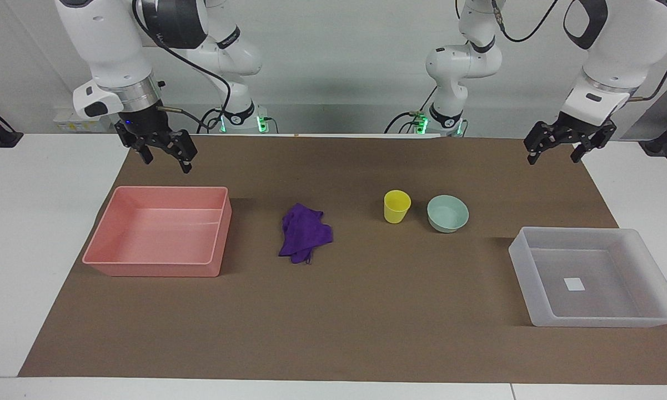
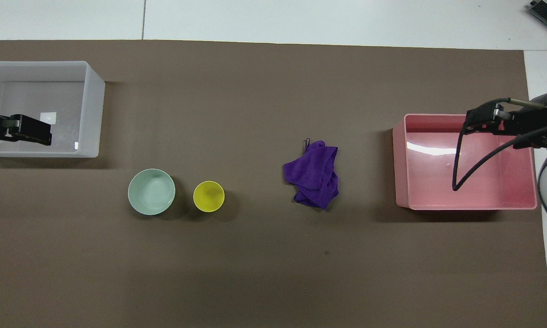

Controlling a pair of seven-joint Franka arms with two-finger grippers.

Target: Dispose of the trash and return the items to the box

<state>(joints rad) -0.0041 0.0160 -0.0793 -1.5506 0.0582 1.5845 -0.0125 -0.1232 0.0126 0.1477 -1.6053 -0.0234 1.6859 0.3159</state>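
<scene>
Currently, per item:
rag: purple cloth (image 1: pixel 305 231) lies crumpled on the brown mat (image 1: pixel 333 311), mid-desk, between the pink tray (image 1: pixel 154 264) and the yellow cup (image 1: pixel 396 206). Looks soft, light and limp; it should sag when lifted. Best bite is probably the highest bunched fold, pinched from above. The small loop at its edge is too thin to aim for.
cup: upright, mouth up, just beside the mint bowl (image 1: pixel 447 213), not touching. Likely light, rigid, smooth plastic, so it may slip or tip. Suggest one finger inside and one outside the rim, or a squeeze across the wall.
bowl: upright, toward the left arm's end of the desk. Rigid, may be ceramic, so treat it as breakable and heavier than the cup. A rim pinch looks the only hold; too wide to span.
box: translucent whitish tray (image 1: pixel 588 278) with a white label on its bottom, holding nothing, at the left arm's end.
pink tray: holds nothing, at the right arm's end; presumably the trash bin.
left claw (image 1: pixel 567 145): open, holds nothing, up in the air over the mat's edge.
right claw (image 1: pixel 164 150): open, holds nothing, over the pink tray.
surface: flat matte mat on a white desk, probably decent friction.
room: wide gaps between the rag, the cup-and-bowl pair and both trays; only cup and bowl are close.
</scene>
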